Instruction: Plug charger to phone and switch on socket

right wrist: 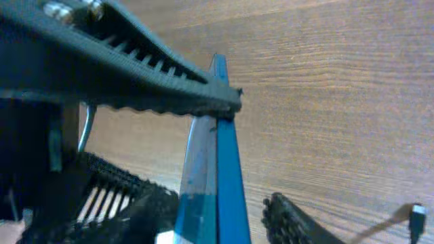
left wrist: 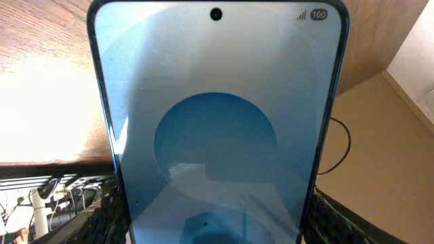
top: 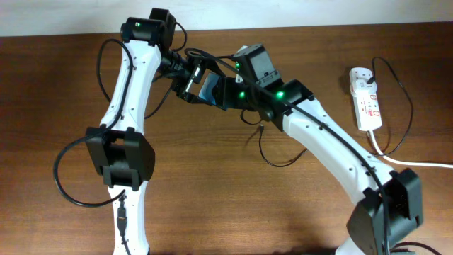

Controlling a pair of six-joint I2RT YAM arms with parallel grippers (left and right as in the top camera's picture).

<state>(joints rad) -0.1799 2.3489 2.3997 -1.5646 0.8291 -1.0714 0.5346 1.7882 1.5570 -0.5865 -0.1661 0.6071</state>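
Observation:
The phone [top: 209, 89] is held off the table between both grippers. In the left wrist view its blue screen [left wrist: 217, 122] fills the frame, and my left gripper [left wrist: 217, 220] is shut on its two long edges. In the overhead view the left gripper [top: 190, 79] is just left of the phone. My right gripper [top: 228, 93] straddles the phone's other end. In the right wrist view the phone [right wrist: 218, 163] is edge-on between the right fingers [right wrist: 224, 213], with a gap at the right finger. The charger's connector tip [top: 263, 129] lies on the table; it also shows in the right wrist view [right wrist: 415, 215].
The white socket [top: 366, 99] lies at the far right, its thick white cord [top: 417, 163] running off to the right. The thin black charger cable [top: 276, 161] loops on the wood under the right arm. The table's far edge [top: 318, 27] runs behind both arms.

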